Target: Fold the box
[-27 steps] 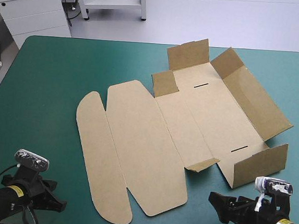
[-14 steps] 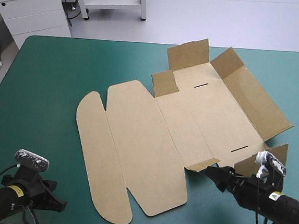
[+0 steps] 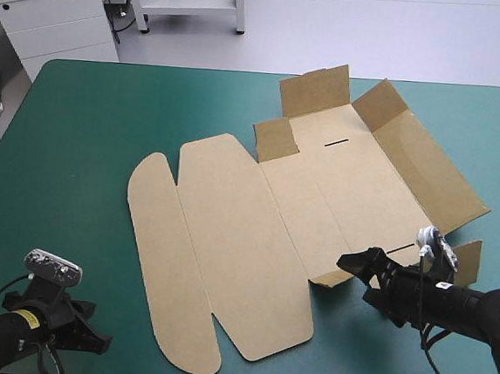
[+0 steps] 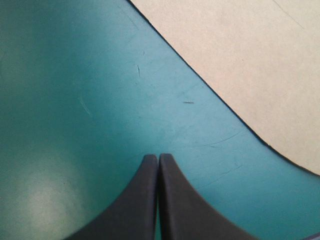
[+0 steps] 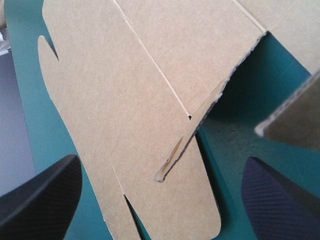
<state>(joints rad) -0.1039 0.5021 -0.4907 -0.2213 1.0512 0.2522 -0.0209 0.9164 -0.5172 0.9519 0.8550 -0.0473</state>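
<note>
Two pincers | right pincer (image 3: 353, 262) wide open, empty, box (image 3: 255, 231) flap just ahead | left pincer (image 4: 158, 156) closed, empty, box ahead to one side

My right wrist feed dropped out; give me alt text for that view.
The open right gripper faces a small raised flap of the brown box, ahead between its fingers. A taller wall stands by one finger; teal-green cover shows beneath.

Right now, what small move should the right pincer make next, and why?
Probably ease the right pincer forward until the small raised flap sits between its open fingers, then shut. The flap stands just ahead of them, tilted up at the box's near edge.
</note>
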